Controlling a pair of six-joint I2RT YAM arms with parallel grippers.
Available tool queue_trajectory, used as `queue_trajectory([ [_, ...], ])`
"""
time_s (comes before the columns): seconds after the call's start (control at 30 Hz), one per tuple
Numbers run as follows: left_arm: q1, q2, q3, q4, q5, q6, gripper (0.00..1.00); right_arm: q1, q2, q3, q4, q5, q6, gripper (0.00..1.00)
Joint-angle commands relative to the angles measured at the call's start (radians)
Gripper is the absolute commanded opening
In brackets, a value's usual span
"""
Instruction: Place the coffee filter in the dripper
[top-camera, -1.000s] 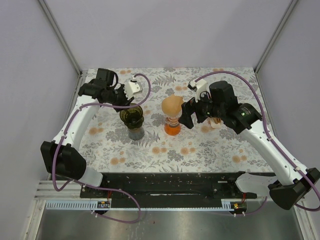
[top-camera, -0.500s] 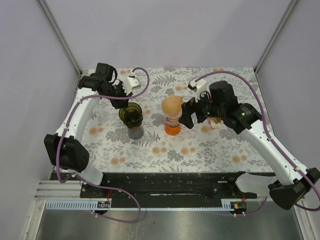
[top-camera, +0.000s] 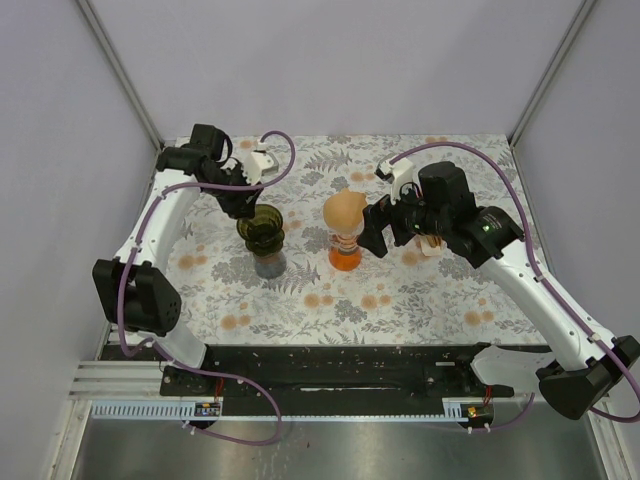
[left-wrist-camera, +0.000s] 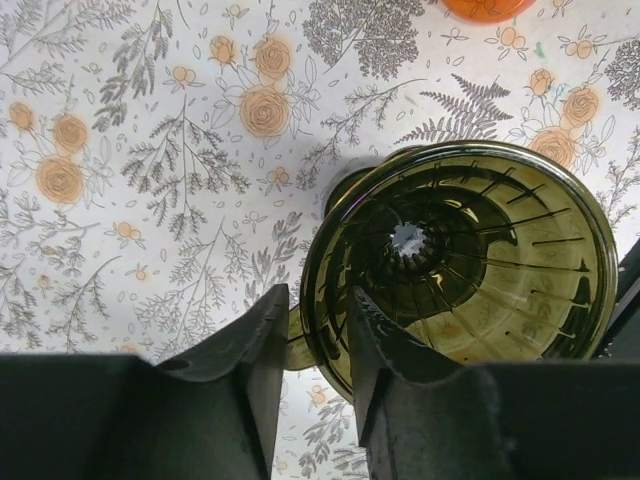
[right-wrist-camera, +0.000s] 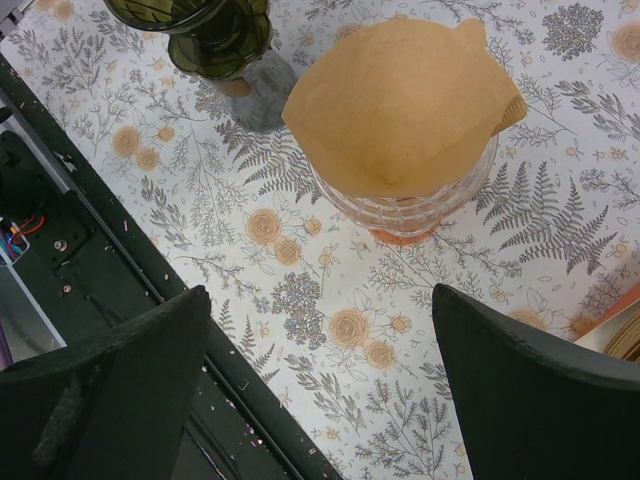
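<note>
The left claw (left-wrist-camera: 313, 300) has shifted, shut or not I cannot tell, while the open right claw (right-wrist-camera: 318, 300) waits by the filter (right-wrist-camera: 400, 100), already in the dripper (right-wrist-camera: 405, 208).

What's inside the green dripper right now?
No filter: the green dripper shows bare ribs and its center hole. The left end effector covers part of its near rim.

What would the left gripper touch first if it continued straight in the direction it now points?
Most likely the rim of the green dripper: in the left wrist view the left gripper points straight at that edge. Depth is unclear.
</note>
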Motion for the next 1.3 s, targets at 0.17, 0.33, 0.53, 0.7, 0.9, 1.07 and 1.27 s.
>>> queue_trajectory([
  [0.17,0.014,-0.023,0.030,0.019,0.000,-0.018,0.48,0.007,-0.005,0.042,0.005,0.281,0.036,0.99],
  [0.33,0.014,-0.061,0.028,0.042,0.010,-0.029,0.55,-0.039,-0.005,0.051,0.000,0.408,0.131,0.99],
  [0.53,0.016,-0.106,0.016,0.090,0.004,-0.047,0.60,-0.205,-0.030,0.025,0.037,0.464,0.195,0.89],
  [0.7,0.016,-0.149,0.007,0.136,-0.016,-0.108,0.62,-0.297,0.020,-0.009,0.075,0.536,0.203,0.56],
  [0.9,0.017,-0.258,-0.053,0.284,-0.056,-0.237,0.77,-0.377,0.175,-0.032,0.161,0.533,0.175,0.40],
  [1.07,0.019,-0.359,-0.144,0.427,-0.121,-0.341,0.88,-0.380,0.315,0.016,0.195,0.511,0.108,0.40],
  [1.27,0.045,-0.373,-0.184,0.447,-0.089,-0.429,0.89,-0.381,0.415,0.071,0.180,0.537,0.017,0.37],
])
